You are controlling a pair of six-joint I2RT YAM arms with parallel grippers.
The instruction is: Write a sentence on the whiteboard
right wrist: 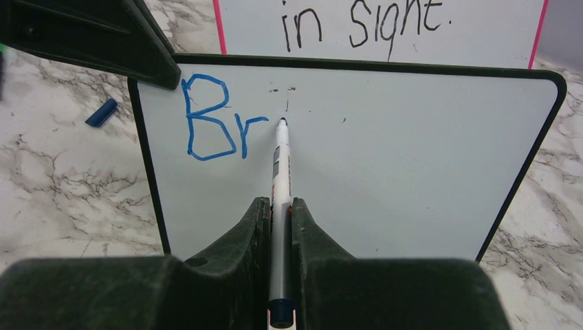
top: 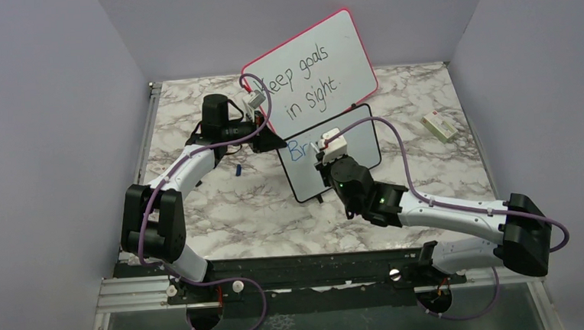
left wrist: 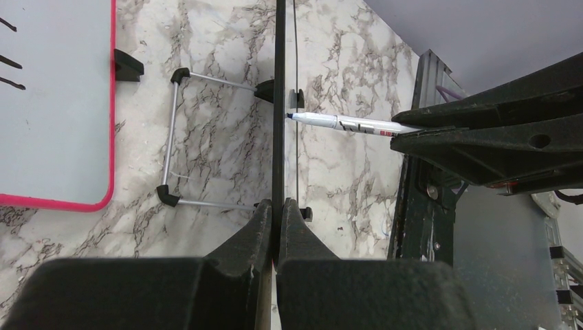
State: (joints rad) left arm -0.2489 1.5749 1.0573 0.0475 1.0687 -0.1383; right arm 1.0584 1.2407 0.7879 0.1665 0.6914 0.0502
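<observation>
The small black-framed whiteboard (top: 360,139) stands tilted on the marble table, in front of the pink board. Blue letters "Br" (right wrist: 213,118) start the sentence at its upper left. My right gripper (right wrist: 280,203) is shut on a white marker (right wrist: 280,161), and the marker's blue tip touches the board just right of the "r". My left gripper (left wrist: 278,206) is shut on the whiteboard's edge (left wrist: 278,103), seen edge-on, at the board's left side (top: 276,141). The left wrist view shows the marker (left wrist: 344,124) meeting the board from the right.
The larger pink-framed board (top: 310,76) with black handwriting leans behind. A blue marker cap (top: 238,170) lies on the table left of the whiteboard. A small white box (top: 441,125) lies at the right. The whiteboard's wire stand (left wrist: 172,137) reaches back toward the pink board.
</observation>
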